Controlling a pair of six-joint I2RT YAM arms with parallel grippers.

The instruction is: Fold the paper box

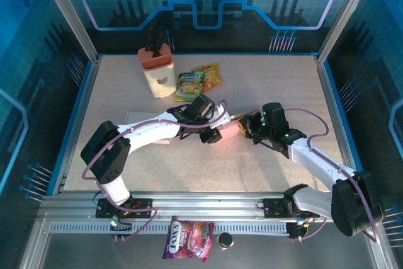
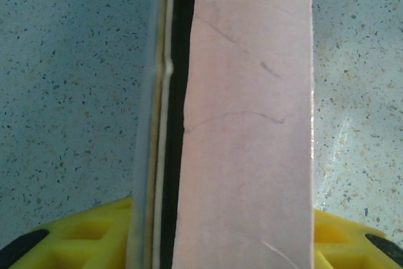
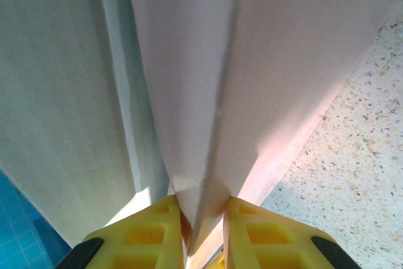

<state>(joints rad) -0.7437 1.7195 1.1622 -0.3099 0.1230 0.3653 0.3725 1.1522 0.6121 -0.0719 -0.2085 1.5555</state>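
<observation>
Speckled pale tabletop (image 1: 271, 92) inside a blue-panelled cell with aluminium posts. Near its middle, pink paper box (image 1: 230, 128), caught between the two arms. At its left end, left gripper (image 1: 213, 133), clamped across the box: from the left wrist, yellow fingers (image 2: 75, 237) pressed against both long sides of a pink panel, with a dark gap and a pale edge along the panel's left. At its right end, right gripper (image 1: 250, 126), pinched together on a folded pink flap: from the right wrist, yellow fingers (image 3: 141, 234) nearly touching, a thin wedge of paper squeezed between them, wider panels fanning away above. Toward the back left, cream holder (image 1: 157, 74) with dark handles sticking up, and just beside it yellow-green snack packets (image 1: 199, 81). Under the left arm, flat white sheet (image 1: 140, 120). Beyond the table's near edge, below the rail, red snack bag (image 1: 189, 239) and small dark round object (image 1: 225, 240).
</observation>
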